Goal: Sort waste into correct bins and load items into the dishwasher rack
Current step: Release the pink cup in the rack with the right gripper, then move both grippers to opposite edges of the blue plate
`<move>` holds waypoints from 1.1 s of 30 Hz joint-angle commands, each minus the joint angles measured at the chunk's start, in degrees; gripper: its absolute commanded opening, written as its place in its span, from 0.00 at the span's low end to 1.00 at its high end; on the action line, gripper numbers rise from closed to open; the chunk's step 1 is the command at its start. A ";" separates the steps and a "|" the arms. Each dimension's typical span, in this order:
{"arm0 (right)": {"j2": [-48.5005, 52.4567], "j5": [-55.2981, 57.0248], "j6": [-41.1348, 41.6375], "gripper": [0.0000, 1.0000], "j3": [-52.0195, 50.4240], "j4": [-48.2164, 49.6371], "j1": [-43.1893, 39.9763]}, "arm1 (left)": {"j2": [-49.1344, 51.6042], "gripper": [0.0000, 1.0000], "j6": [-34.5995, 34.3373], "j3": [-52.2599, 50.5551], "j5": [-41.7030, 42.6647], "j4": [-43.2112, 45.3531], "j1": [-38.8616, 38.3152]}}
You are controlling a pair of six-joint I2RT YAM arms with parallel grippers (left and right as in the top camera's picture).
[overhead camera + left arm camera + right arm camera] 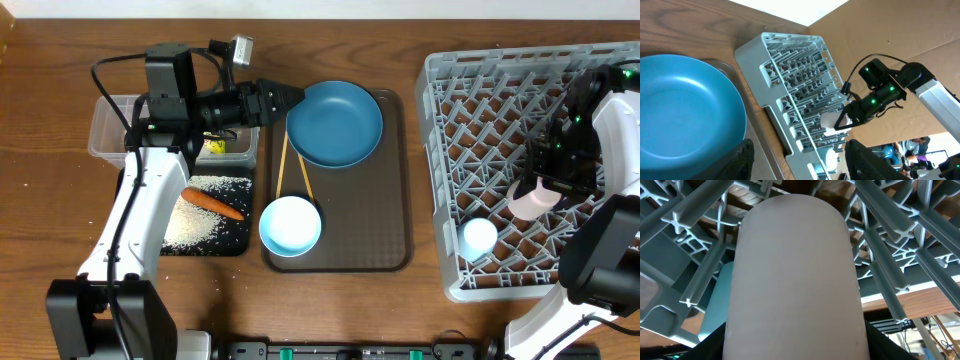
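Loaded: the small light-blue cup (478, 237) sits in the large square grey plastic crate (450, 120).
In hand: the right gripper (545, 180) is clamped on the small pale pink cup (795, 270), low among the crate's pegs.
Left to load: the large round blue plate (335, 125), white-inside bowl (290, 225) and thin wooden chopsticks (282, 165) lie on the dark brown serving tray (370, 200).
Left gripper (285, 100): jaws apart beside the plate's rim, holding nothing.
Waste: the small orange carrot (212, 203) and loose white rice grains (195, 225) lie in the shallow black rectangular tray (238, 240). The green-yellow snack wrapper (215, 148) is half hidden, probably in the clear plastic rectangular tub (105, 125).
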 commanded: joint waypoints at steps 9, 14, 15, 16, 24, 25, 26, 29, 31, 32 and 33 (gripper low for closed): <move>-0.20 0.15 -0.74 0.99 -0.28 -0.52 -0.74 | 0.09 0.59 1.20 -0.33 -0.31 -0.17 0.13; -0.20 0.02 -0.76 0.99 -0.04 -0.52 -0.74 | 0.07 0.59 1.20 -0.33 -0.31 -0.15 0.13; -0.20 -0.50 -0.76 0.99 0.26 -0.52 -0.74 | 0.07 0.59 1.20 -0.33 -0.33 -0.15 0.13; -0.20 -1.03 -0.79 0.99 0.68 -0.59 -0.72 | 0.07 0.59 1.20 -0.31 -0.35 -0.15 0.13; -0.28 -9.22 -3.54 0.99 9.97 -1.99 0.74 | 0.07 0.59 1.18 -0.31 -5.64 -0.42 0.13; -0.28 -10.67 -3.58 0.99 11.39 -1.68 1.33 | 0.07 0.59 1.18 -0.31 -6.21 -0.52 0.13; -0.28 -12.68 -4.07 0.99 13.03 -0.50 2.34 | 0.07 0.59 1.20 -0.31 -7.23 -0.87 0.13; -0.28 -16.59 -5.53 0.99 15.45 4.22 5.49 | 0.07 0.59 1.22 -0.31 -9.94 -2.25 0.13; -0.28 -17.92 -5.51 0.99 15.56 8.87 8.66 | 0.07 0.59 2.08 -0.33 -11.04 -3.06 0.13; -0.26 -18.23 -5.49 0.99 15.43 11.41 10.62 | 0.07 0.59 2.84 -0.33 -11.04 -3.50 0.13; -0.26 -18.40 -5.49 0.99 15.17 13.66 12.31 | 0.07 0.59 3.41 -0.33 -11.04 -3.89 0.13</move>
